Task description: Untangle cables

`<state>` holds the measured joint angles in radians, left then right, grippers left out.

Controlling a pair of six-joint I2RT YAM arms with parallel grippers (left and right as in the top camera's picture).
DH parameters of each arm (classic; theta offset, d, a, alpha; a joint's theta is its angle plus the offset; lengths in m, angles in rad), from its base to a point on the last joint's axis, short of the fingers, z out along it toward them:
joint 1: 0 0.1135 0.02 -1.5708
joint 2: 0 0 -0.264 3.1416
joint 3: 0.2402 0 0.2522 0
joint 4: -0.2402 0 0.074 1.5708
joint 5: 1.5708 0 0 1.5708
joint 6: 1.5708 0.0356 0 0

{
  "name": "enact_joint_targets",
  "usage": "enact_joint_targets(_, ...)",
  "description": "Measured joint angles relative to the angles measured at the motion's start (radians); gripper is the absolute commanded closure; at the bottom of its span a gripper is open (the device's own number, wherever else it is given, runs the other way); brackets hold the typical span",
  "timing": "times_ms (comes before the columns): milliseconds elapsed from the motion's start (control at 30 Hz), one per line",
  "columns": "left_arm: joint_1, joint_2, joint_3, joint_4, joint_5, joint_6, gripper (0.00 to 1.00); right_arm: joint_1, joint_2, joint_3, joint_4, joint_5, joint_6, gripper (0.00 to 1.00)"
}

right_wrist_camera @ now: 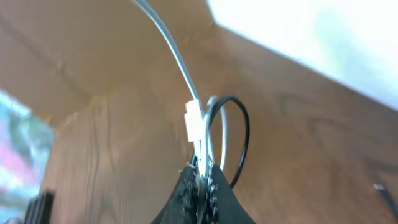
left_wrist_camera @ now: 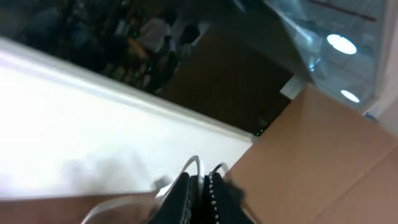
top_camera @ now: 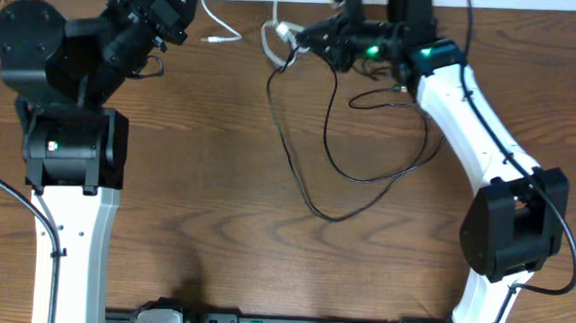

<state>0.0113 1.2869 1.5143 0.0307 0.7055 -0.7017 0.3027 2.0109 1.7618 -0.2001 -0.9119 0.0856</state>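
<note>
**Gently Does It: Two Arms Grip a White Cable at the Counter's Far Edge**

Near the middle of the far edge of the wood-grain counter, the right jaws are closed tight on the white cable. They grip just below its small, blocky plug. A tight black loop curls around the same spot and seems caught at the tips. Toward the far left corner, the left jaws, ribbed with small studs on their inner faces, are pressed together. A bend of the same pale cord appears nipped between them. The black cables trail from the knot toward the counter's centre in wide, slack curves, crossing one another once or twice.

All the cords are thin, round and smooth-sheathed, limp enough to drape where they fall. The white one holds a slightly stiffer arc.

The step in hand looks like drawing the white cord free of the black loop. It likely goes best with a slow, steady pull from the right jaws, away from the slack black curves. The angle should let the plug's square shoulders slide through rather than hook. Smooth sheathing can slip from a narrow pinch, and a sharp tug may cinch the loop tighter.
</note>
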Motion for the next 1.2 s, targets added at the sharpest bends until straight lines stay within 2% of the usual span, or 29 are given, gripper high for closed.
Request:
enact_joint_targets(100, 0.000, 0.001, 0.000, -0.096, 0.000, 0.034, 0.92, -0.042, -0.002, 0.000, 0.045, 0.000, 0.097, 0.99)
enact_joint_targets(233, 0.000, 0.002, 0.001, -0.289, -0.007, 0.099, 0.92, -0.075, -0.024, 0.000, 0.023, 0.003, 0.164, 0.99)
enact_joint_targets(667, 0.000, 0.058, 0.002, -0.910, -0.041, 0.444, 0.92, -0.077, -0.093, 0.000, -0.014, -0.001, 0.201, 0.99)
enact_joint_targets(800, 0.000, 0.111, 0.002, -1.072, -0.172, 0.502, 0.92, -0.078, -0.095, 0.000, -0.027, 0.000, 0.203, 0.99)
enact_joint_targets(967, 0.000, 0.187, 0.002, -1.174, -0.426, 0.483, 0.92, -0.089, -0.095, 0.000, -0.071, 0.000, 0.204, 0.99)
enact_joint_targets(1033, 0.000, 0.218, 0.002, -1.186, -0.497, 0.471, 0.81, -0.095, -0.095, 0.000, -0.092, 0.001, 0.203, 0.99)
enact_joint_targets(1067, 0.001, 0.235, 0.002, -1.188, -0.522, 0.466, 0.63, -0.097, -0.095, 0.000, -0.105, 0.002, 0.203, 0.99)
enact_joint_targets(1100, 0.001, 0.252, 0.002, -1.191, -0.540, 0.458, 0.57, -0.099, -0.095, 0.000, -0.119, 0.002, 0.200, 0.99)
enact_joint_targets(1167, 0.001, 0.295, 0.002, -1.202, -0.574, 0.457, 0.37, -0.100, -0.095, 0.000, -0.137, 0.003, 0.196, 0.99)
enact_joint_targets(1200, 0.001, 0.313, 0.002, -1.207, -0.583, 0.452, 0.35, -0.100, -0.095, 0.000, -0.142, 0.002, 0.195, 0.99)
